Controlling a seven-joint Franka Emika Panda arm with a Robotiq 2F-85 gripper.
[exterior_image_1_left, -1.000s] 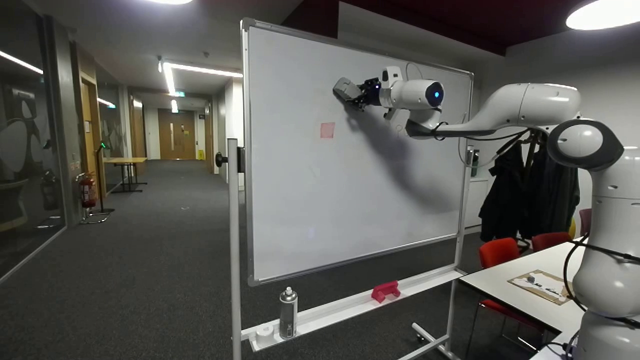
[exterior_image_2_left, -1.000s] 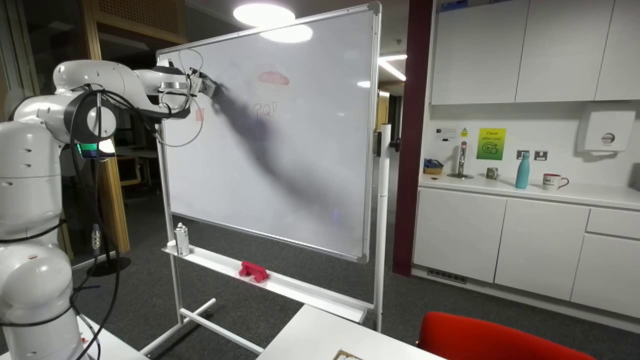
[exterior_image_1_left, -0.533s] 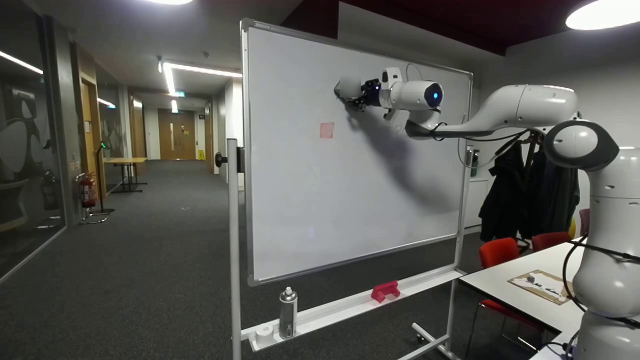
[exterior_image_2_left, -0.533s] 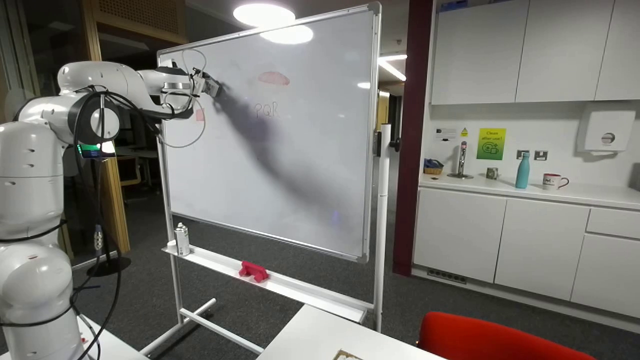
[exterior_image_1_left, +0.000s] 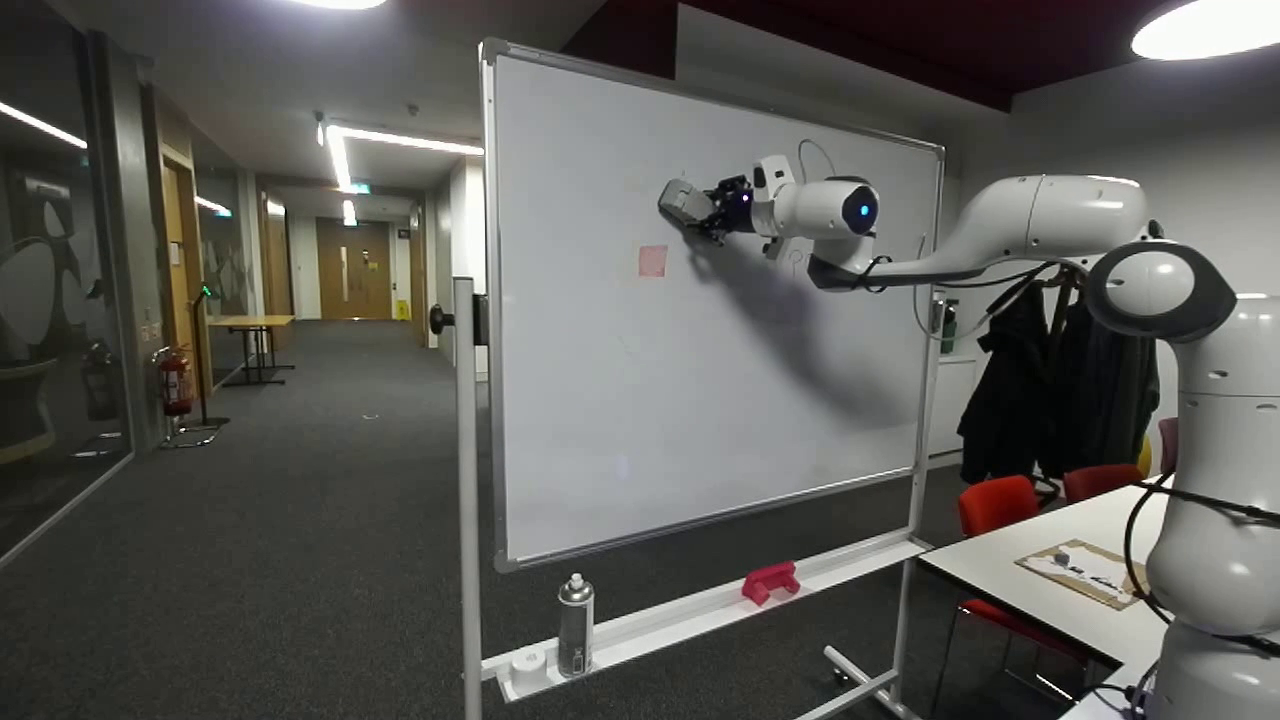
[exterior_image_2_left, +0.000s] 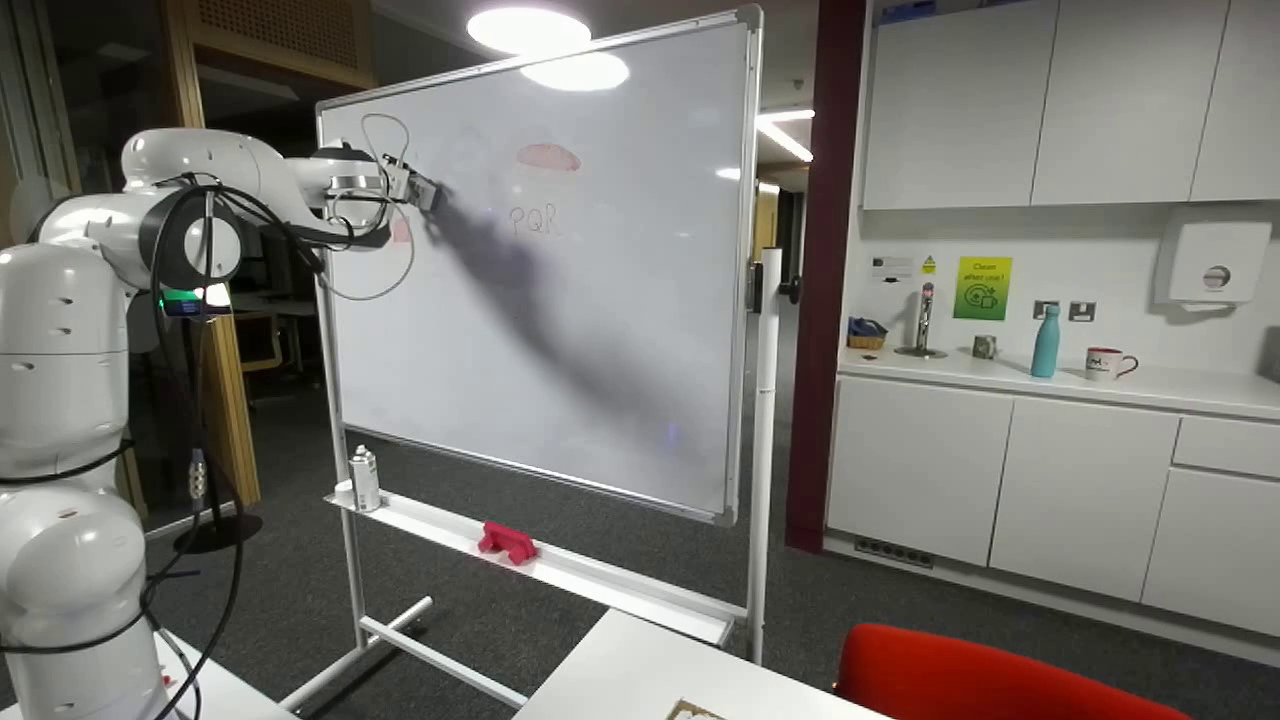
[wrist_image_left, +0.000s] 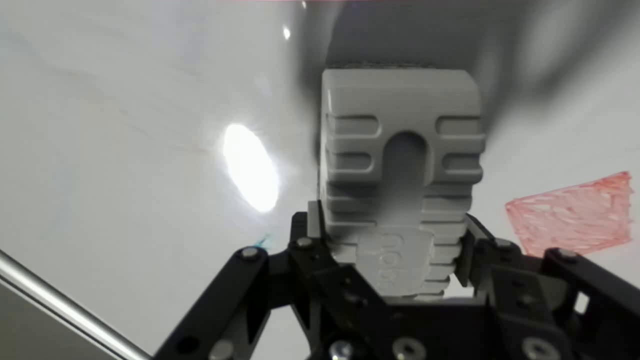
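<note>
Eraser (wrist_image_left: 400, 185) clamped in end effector (wrist_image_left: 393, 230); far end past fingertips (wrist_image_left: 313, 220).

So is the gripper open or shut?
Shut on the grey eraser: in the wrist view, the gripper has its fingers against both sides.

1. One end effector (wrist_image_left: 392, 230), one gray eraser (wrist_image_left: 405, 95).
2. One whiteboard (exterior_image_1_left: 600, 400), two red shaded patches (exterior_image_2_left: 548, 157), three red letters (exterior_image_2_left: 533, 220).
3. One spray can (exterior_image_1_left: 575, 630), one red bracket (exterior_image_1_left: 770, 578), one small white cylinder (exterior_image_1_left: 528, 670).
4. Two cups (exterior_image_2_left: 1103, 363), one tap (exterior_image_2_left: 924, 320), one green poster (exterior_image_2_left: 983, 288), one fire extinguisher (exterior_image_1_left: 177, 385).
</note>
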